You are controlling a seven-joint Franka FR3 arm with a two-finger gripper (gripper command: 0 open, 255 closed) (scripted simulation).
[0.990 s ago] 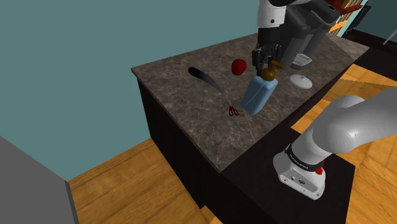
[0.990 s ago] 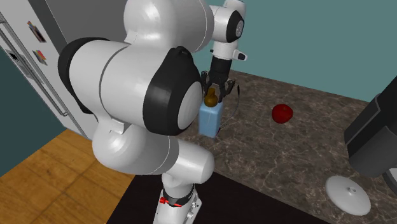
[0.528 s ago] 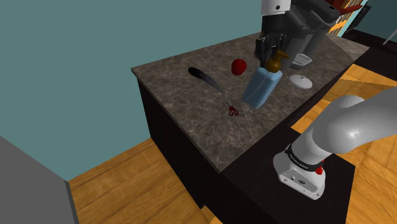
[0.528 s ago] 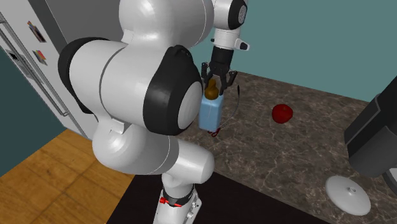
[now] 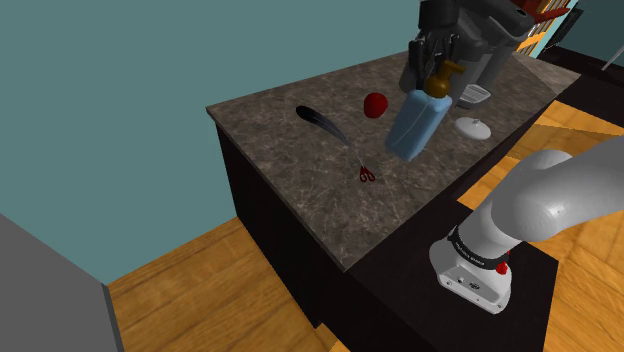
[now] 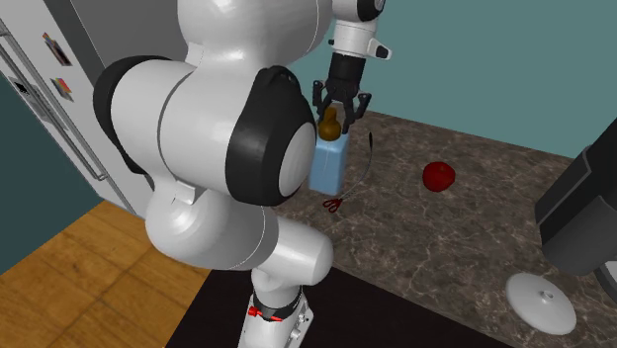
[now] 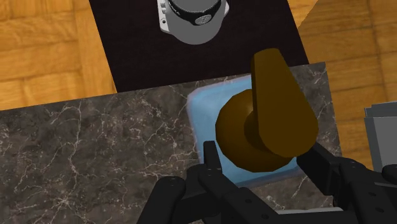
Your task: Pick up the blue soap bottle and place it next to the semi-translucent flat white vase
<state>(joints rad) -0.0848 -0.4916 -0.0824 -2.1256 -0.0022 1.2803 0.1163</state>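
- A dark marbled surface [image 5: 300, 170] was set against a teal wall, with a wooden floor beneath it.
- The blue bottle [image 5: 413, 125], topped by a brown pump [image 7: 267, 121], was held in the air, clear of the surface.
- The fingers [image 7: 213, 162] were closed on the bottle's brown collar, one at each side, just under the pump's spout.
- Small red scissors [image 5: 367, 175] were lying flat on the surface. In the second exterior view they were seen just below the bottle's base, not touching it.
- A round red thing [image 5: 375, 104] was lying on the surface at the shoulder view's left of the bottle's top, apart from it.
- A flat white disc [image 5: 473, 127] with a knob was lying at the shoulder view's right of the bottle, in front of a dark appliance [image 6: 583, 213].
- A black curved thing [image 5: 318, 120] was lying farther to the shoulder view's left, well apart from the bottle.
- The arm's base [image 5: 470, 275] was mounted on a black stand [image 5: 400, 290] beside the surface.
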